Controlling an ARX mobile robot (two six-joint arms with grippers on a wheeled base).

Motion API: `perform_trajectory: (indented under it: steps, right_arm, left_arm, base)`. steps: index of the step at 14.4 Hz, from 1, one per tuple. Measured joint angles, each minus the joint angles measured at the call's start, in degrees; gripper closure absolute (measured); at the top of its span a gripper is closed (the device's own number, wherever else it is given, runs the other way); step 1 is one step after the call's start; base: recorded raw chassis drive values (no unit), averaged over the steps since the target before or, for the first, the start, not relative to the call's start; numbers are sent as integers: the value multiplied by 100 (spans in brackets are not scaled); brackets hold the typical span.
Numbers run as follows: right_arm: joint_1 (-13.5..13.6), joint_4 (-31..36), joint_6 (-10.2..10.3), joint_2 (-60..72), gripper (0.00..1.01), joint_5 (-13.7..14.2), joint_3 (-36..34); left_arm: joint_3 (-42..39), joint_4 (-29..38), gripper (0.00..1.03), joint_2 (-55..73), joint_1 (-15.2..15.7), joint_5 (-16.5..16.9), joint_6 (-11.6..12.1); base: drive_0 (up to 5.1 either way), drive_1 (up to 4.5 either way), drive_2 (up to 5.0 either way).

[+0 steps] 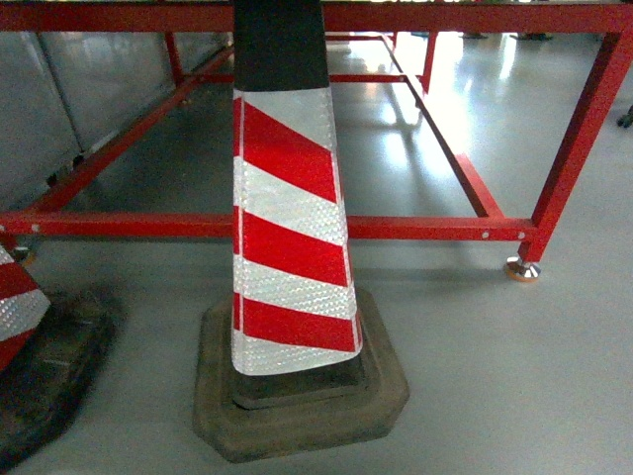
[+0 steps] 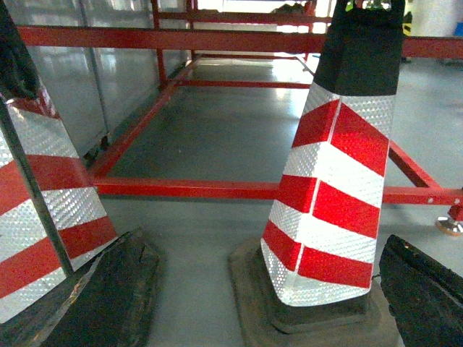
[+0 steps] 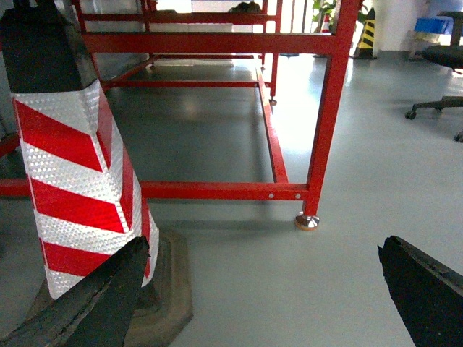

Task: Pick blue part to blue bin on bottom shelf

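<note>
Wrist views show each tool (image 2: 253,289) (image 3: 260,289) spread wide, low beside striped cone (image 1: 292,228).

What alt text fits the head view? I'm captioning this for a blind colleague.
A red-and-white striped traffic cone on a dark base stands on grey floor, in front of a red steel frame. Part of a second cone shows at the left edge. No end effector, shelf or bin is visible.

The head view looks down, close on a striped cone (image 1: 293,228) before a red frame (image 1: 425,229). Both low wrist views face forward, sharing that cone (image 2: 334,188) (image 3: 76,181), apparently the same 1.
</note>
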Motion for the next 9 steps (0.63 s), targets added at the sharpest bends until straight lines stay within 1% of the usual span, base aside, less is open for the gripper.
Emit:
perform_trajectory:
  steps: [9]
  right_arm:
    - [0,-9,0,0,3,0,0]
  left_arm:
    - [0,-11,5,0,0,0,0]
  base:
    - [0,0,0]
